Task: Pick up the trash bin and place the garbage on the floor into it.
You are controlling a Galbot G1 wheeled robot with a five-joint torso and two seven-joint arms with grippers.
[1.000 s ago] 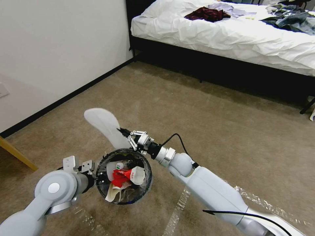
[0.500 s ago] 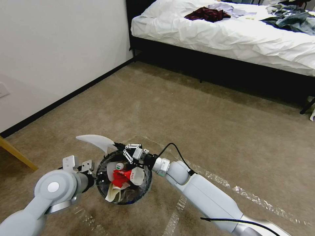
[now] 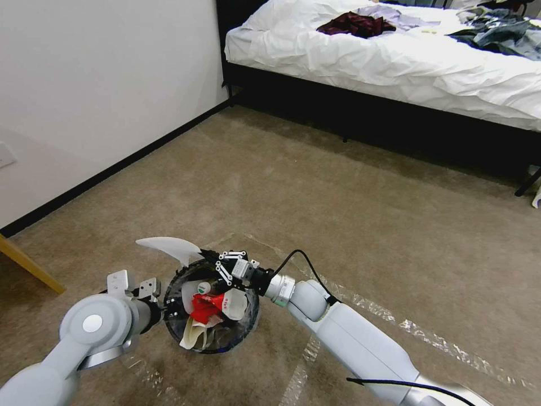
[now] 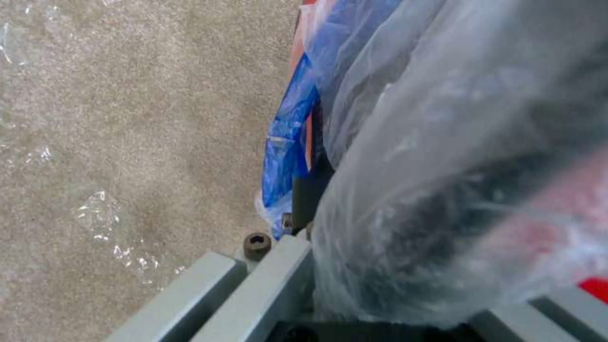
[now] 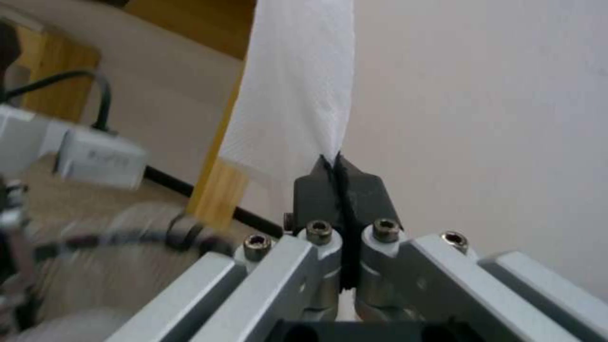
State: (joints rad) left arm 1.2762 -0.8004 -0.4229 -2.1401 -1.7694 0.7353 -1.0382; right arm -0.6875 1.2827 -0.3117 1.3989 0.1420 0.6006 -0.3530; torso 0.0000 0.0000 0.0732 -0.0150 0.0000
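The trash bin (image 3: 248, 324), round and lined with a clear bag, hangs just above the floor (image 3: 349, 214). My left gripper (image 3: 167, 305) is shut on its near-left rim. In the left wrist view a dark finger (image 4: 303, 199) presses the blue-edged bag (image 4: 288, 137) against the rim. Garbage lies inside the bin: a red wrapper (image 3: 204, 304) and crumpled white paper (image 3: 234, 303). My right gripper (image 3: 206, 257) is shut on the edge of a white slipper (image 3: 168, 247), at the bin's far rim. The right wrist view shows its shut fingertips (image 5: 336, 164) pinching the slipper (image 5: 298, 80).
A white-sheeted bed (image 3: 394, 62) on a black frame stands ahead to the right. A white wall with a black skirting (image 3: 84, 113) runs along the left. A wooden leg (image 3: 28, 262) slants in at the left edge. Tape lines (image 3: 428, 338) cross the carpet.
My right gripper has come down and back toward the bin with the slipper, which has swung from raised to lying nearly level over the far rim. The left arm and bin stay put.
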